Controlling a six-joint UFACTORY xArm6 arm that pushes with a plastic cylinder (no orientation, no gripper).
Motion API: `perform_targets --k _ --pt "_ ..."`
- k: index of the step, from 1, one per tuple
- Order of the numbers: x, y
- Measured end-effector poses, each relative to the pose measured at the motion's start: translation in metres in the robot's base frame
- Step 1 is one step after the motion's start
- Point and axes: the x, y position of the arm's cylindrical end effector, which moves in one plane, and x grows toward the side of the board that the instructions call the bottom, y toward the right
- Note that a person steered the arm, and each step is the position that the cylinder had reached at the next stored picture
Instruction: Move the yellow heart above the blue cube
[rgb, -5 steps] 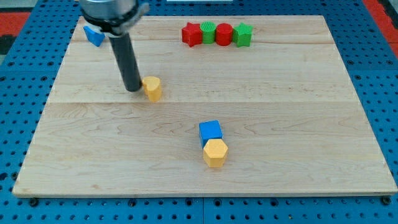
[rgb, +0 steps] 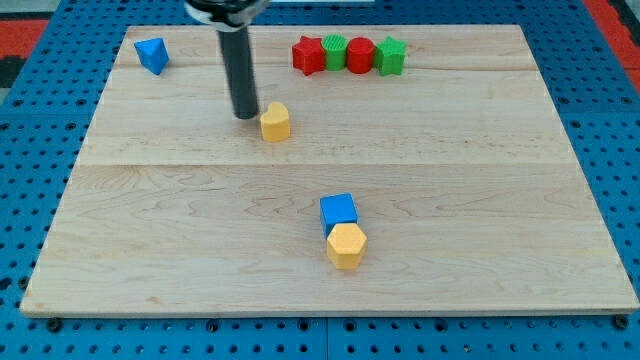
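The yellow heart (rgb: 275, 122) lies on the wooden board, left of centre in the upper half. My tip (rgb: 245, 114) stands just to the heart's left, touching or nearly touching it. The blue cube (rgb: 338, 210) sits lower and to the right, near the board's middle. The heart is up and to the left of the cube, well apart from it. A yellow hexagon block (rgb: 346, 245) touches the cube's lower side.
A row of blocks runs along the view's top: a red star (rgb: 309, 55), a green block (rgb: 334, 48), a red cylinder (rgb: 360, 54) and a green block (rgb: 391, 57). A blue triangular block (rgb: 152, 54) sits at the top left corner.
My tip has moved right and slightly up, pushing the yellow heart the same way. The blue triangular block is now uncovered. The other blocks have not moved.
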Motion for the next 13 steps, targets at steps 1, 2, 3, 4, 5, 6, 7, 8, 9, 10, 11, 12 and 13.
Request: perform_targets --k 1,2,3,4,5,6,7,8,9,10,11,12,13 --pt "-0.024 -0.027" --pt "-0.023 0.01" --pt "0.009 0.061" --pt "0.056 0.079" --pt "0.066 0.08" --pt "0.042 0.069" --pt "0.055 0.041" --pt "0.084 0.041" --pt "0.096 0.066" --pt "0.107 0.087" --pt "0.095 0.093" --pt "0.06 0.094" --pt "0.053 0.108"
